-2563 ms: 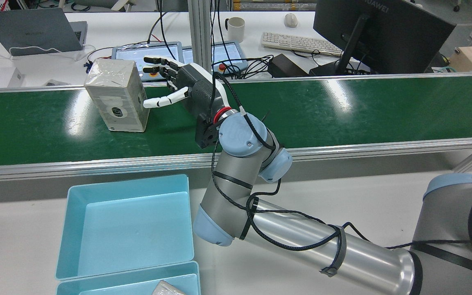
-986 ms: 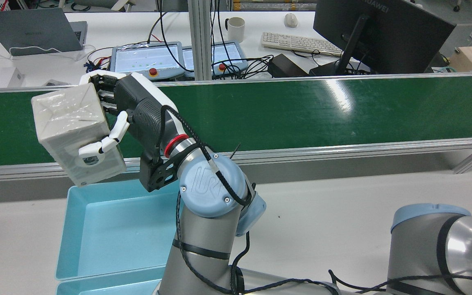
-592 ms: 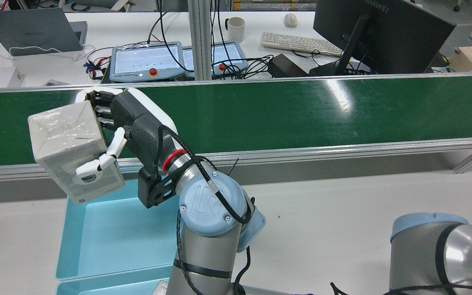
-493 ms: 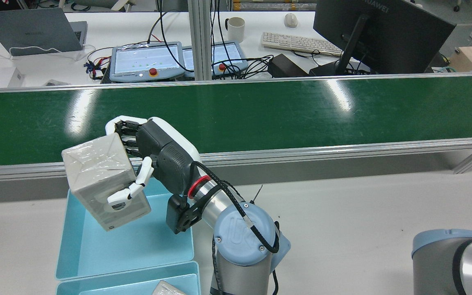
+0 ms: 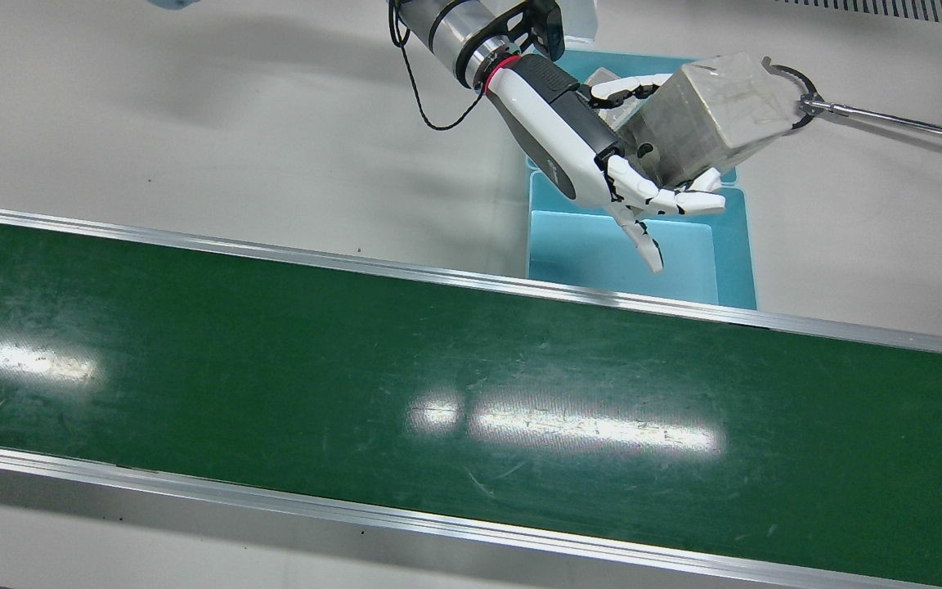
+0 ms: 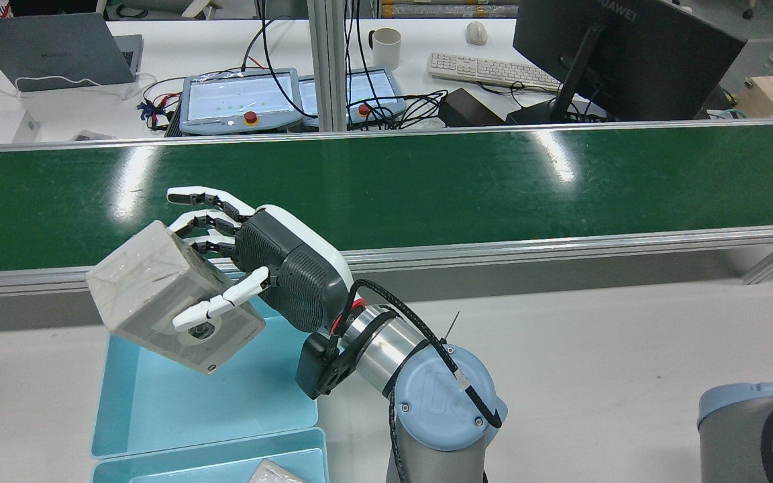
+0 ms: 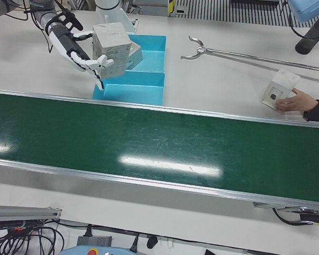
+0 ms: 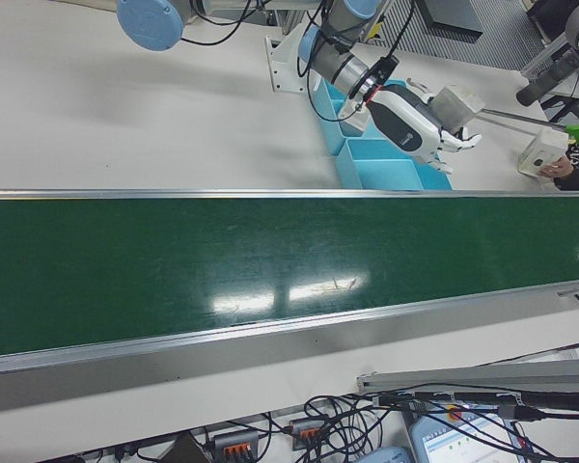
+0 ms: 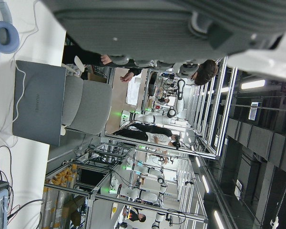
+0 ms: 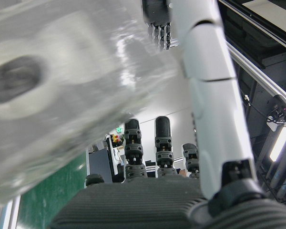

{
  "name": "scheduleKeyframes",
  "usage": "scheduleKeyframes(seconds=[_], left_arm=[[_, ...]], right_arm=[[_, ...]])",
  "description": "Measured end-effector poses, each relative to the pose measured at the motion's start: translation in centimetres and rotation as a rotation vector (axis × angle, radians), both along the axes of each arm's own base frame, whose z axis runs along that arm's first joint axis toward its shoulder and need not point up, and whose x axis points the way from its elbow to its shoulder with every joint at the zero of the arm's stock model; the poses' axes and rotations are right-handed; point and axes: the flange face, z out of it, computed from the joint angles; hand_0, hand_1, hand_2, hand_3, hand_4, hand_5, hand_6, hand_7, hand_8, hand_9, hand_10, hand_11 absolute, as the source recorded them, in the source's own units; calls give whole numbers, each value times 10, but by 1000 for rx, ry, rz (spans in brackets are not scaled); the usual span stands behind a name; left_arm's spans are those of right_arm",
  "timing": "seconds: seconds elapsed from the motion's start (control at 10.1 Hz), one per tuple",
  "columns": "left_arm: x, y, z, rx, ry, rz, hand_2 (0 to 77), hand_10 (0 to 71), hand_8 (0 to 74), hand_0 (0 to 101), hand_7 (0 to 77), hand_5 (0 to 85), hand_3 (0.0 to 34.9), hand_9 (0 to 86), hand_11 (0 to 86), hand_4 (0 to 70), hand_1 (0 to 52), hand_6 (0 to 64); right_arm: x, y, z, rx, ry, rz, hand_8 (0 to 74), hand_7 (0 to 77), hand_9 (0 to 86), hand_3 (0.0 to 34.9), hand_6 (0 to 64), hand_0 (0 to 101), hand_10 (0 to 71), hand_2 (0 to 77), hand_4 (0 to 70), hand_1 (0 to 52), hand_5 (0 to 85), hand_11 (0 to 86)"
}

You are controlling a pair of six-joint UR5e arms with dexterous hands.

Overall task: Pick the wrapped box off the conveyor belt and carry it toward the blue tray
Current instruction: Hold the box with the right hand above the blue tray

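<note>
The wrapped box (image 6: 158, 295) is grey-white under clear film and hangs tilted above the near blue tray (image 6: 205, 396), off the green conveyor belt (image 6: 427, 181). My right hand (image 6: 279, 268) is behind it with its fingers partly open and still loosely bent; the thumb still lies against the box's front face. The front view shows the box (image 5: 708, 114) between thumb and loosely bent fingers of that hand (image 5: 577, 139), over the tray (image 5: 622, 254). It looks blurred in the right hand view. Only part of my left hand's body (image 9: 181, 24) shows, in its own view.
A second blue tray (image 6: 158, 463) at the near edge holds another wrapped box (image 6: 276, 473). A long metal hook rod (image 5: 888, 119) reaches in close to the held box. A person's hand (image 7: 295, 101) rests on a small white box (image 7: 279, 87) beside the belt.
The right hand took the box off the belt, lifted it and carried it back over the blue tray. In the last half second the fingers opened a little and the box tilted somewhat further.
</note>
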Motion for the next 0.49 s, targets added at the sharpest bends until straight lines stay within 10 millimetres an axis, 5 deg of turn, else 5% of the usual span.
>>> scheduleKeyframes(seconds=[0.1,0.2,0.3,0.49], left_arm=[[0,0,0,0,0,0,11,5,5,0,5,5,0,0,0,0,0,0],[0,0,0,0,0,0,11,5,5,0,5,5,0,0,0,0,0,0],[0,0,0,0,0,0,11,5,5,0,5,11,0,0,0,0,0,0],[0,0,0,0,0,0,11,5,5,0,5,5,0,0,0,0,0,0]], right_arm=[[4,2,-10,10,-21,-2,322,371,169,154,11,556,0,93,5,267,164,16],[8,4,-18,18,-40,-2,224,267,87,200,16,473,0,22,76,44,87,16],[13,5,-24,24,-56,-2,0,202,22,229,60,483,0,22,120,136,120,16],[32,5,-34,38,-94,11,0,202,22,229,60,483,0,22,120,136,120,16]])
